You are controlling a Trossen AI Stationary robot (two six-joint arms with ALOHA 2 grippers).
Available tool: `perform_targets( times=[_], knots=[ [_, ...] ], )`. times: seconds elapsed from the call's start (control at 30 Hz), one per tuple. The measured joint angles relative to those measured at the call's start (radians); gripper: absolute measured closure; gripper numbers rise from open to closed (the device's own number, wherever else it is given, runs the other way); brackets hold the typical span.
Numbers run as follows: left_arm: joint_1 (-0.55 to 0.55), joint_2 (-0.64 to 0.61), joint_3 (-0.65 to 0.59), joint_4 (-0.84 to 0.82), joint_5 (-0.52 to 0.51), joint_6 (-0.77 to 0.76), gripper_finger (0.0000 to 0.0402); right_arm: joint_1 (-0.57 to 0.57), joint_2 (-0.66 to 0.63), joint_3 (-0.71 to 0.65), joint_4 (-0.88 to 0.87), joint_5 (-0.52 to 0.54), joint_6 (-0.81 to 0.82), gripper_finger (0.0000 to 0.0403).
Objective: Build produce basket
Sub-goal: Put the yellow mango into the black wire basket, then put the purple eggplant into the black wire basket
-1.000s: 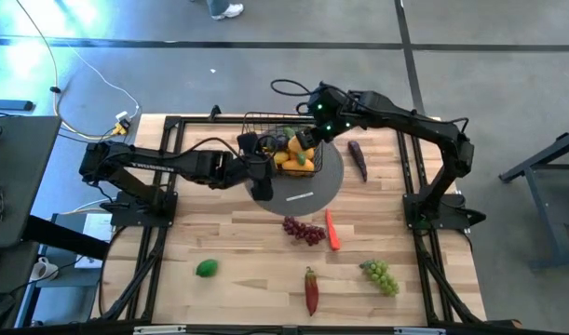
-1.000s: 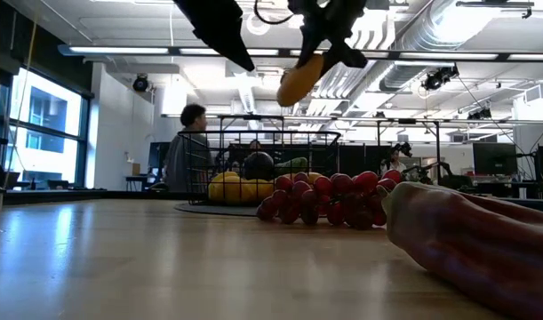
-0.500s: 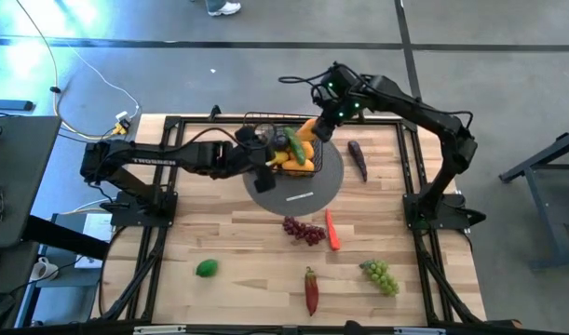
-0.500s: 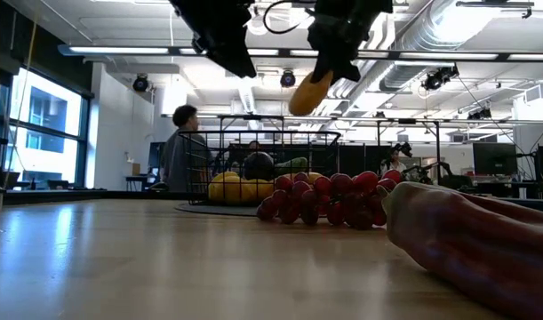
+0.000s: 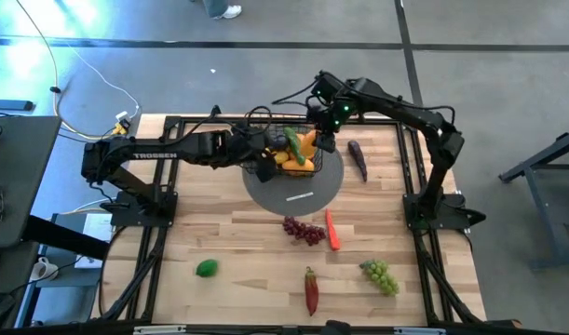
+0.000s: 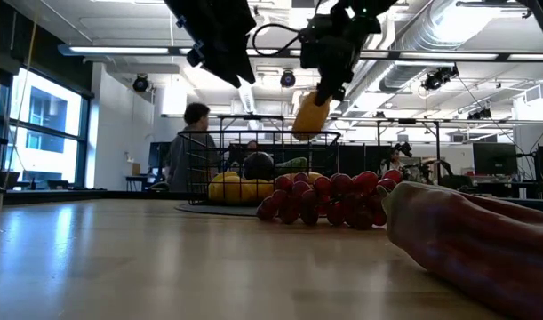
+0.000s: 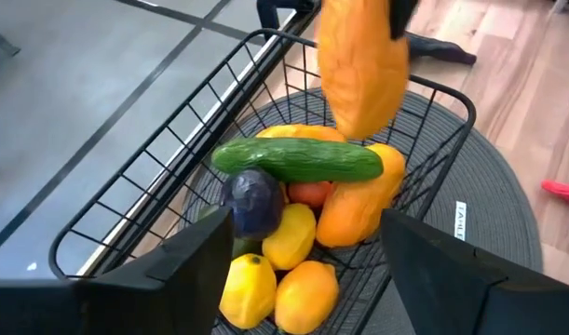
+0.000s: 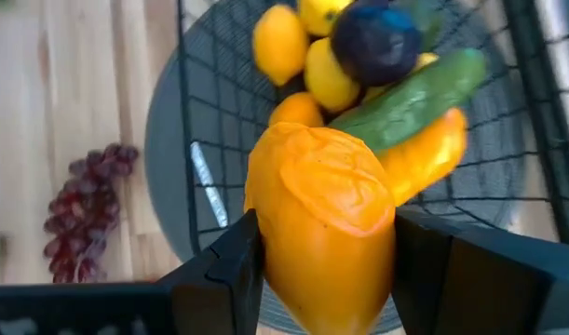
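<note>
Right gripper [image 8: 326, 251] clamps orange pepper [image 8: 323, 223] — long axis vertical, above basket [image 6: 262, 164].

The wooden table [image 5: 247, 247] carries a round grey mat [image 5: 298, 191]. Relative to the mat: purple grapes [image 5: 304, 231] and a carrot [image 5: 332, 230] lie just beside its near edge; a red pepper [image 5: 311, 290], green grapes [image 5: 380, 275] and a green fruit [image 5: 207, 269] lie farther off; a dark purple vegetable [image 5: 359, 158] lies to its right.

Basket [image 5: 286, 149] on the grey mat [image 5: 307, 191]: its open top is crowded by piled produce [image 7: 298, 223], the left gripper [image 5: 264, 164] at its left rim, and the right gripper [image 5: 314, 140] with an orange pepper [image 8: 326, 223] above its right side. Near table left of the lime [image 5: 206, 268] lies open.
</note>
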Motion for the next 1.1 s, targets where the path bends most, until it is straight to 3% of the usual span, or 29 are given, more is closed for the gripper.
perform_targets(
  times=[0.3, 0.83, 1.1],
  knots=[
    [0.001, 0.000, 0.000, 0.000, 0.001, -0.042, 0.0142, 0.010, 0.051, 0.000, -0.009, -0.008, -0.131, 0.0251],
    [0.001, 0.000, 0.000, 0.000, 0.000, -0.053, 0.0142, 0.072, 0.058, 0.003, 0.035, 0.287, -0.106, 0.0140],
    [0.001, 0.000, 0.000, 0.000, 0.000, -0.051, 0.0142, 0.041, 0.058, 0.005, 0.063, 0.298, -0.037, 0.0131]
  ],
)
